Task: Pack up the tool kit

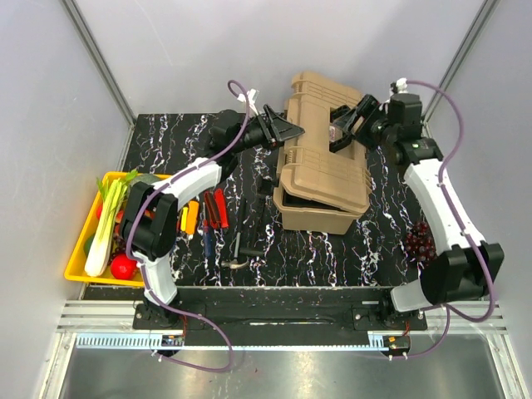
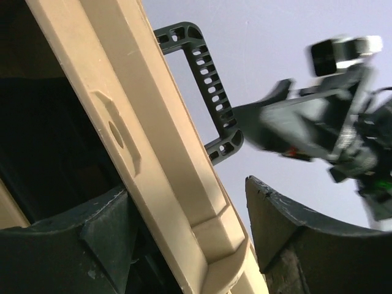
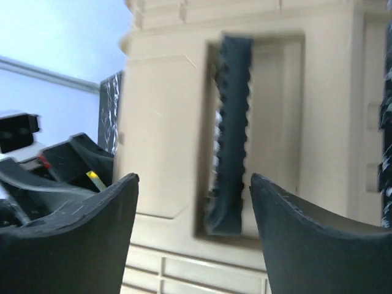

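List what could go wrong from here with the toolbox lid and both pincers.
1. The right pincer stands open around the black handle without gripping it, so the ajar tan lid could drop shut.
2. The left pincer only straddles the lid's edge loosely and may slip off.
3. The hand tools lie on the table outside the toolbox; a fallen lid would leave them unpacked.

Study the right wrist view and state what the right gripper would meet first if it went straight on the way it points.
Most likely the black handle recessed in the toolbox lid, straight ahead of the open right gripper; its depth is unclear.
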Action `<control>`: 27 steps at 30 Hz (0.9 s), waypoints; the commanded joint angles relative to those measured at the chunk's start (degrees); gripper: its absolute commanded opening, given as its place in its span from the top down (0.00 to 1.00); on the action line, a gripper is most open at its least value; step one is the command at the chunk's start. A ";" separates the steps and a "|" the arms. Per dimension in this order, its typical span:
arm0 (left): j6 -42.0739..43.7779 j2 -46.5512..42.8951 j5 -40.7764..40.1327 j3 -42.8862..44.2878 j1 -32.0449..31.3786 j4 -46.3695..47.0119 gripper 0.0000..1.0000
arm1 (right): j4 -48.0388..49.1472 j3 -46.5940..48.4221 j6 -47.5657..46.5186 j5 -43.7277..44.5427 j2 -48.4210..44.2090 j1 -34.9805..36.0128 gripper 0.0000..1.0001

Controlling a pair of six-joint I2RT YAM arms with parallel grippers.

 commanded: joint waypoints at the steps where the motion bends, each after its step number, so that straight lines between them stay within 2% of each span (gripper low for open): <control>1: 5.64 -4.82 -1.90 7.12 -2.17 -1.52 0.30 | -6.46 11.71 -10.42 9.36 -6.09 -0.36 0.16; 4: 10.56 -4.74 -3.57 11.25 -4.19 -8.38 0.30 | -12.55 14.63 -16.31 13.07 -7.49 -0.36 0.09; 8: 17.41 -3.87 -7.43 16.52 -8.23 -17.69 0.30 | -15.46 14.99 -21.16 16.23 -11.10 -0.45 0.07; 15: 26.74 -1.23 -15.26 28.64 -15.17 -30.27 0.30 | -14.68 9.99 -24.85 15.62 -19.70 -0.36 0.05; 19: 30.52 1.49 -14.83 33.84 -18.78 -30.81 0.24 | -13.97 7.79 -24.68 16.50 -23.84 -0.36 0.05; 24: 35.62 3.25 -16.13 35.43 -23.61 -30.81 0.18 | -13.45 6.73 -23.27 22.21 -28.50 -0.36 0.05; 27: 36.15 3.70 -17.28 36.22 -25.02 -30.81 0.12 | -13.36 6.20 -24.50 20.12 -30.35 -0.36 0.04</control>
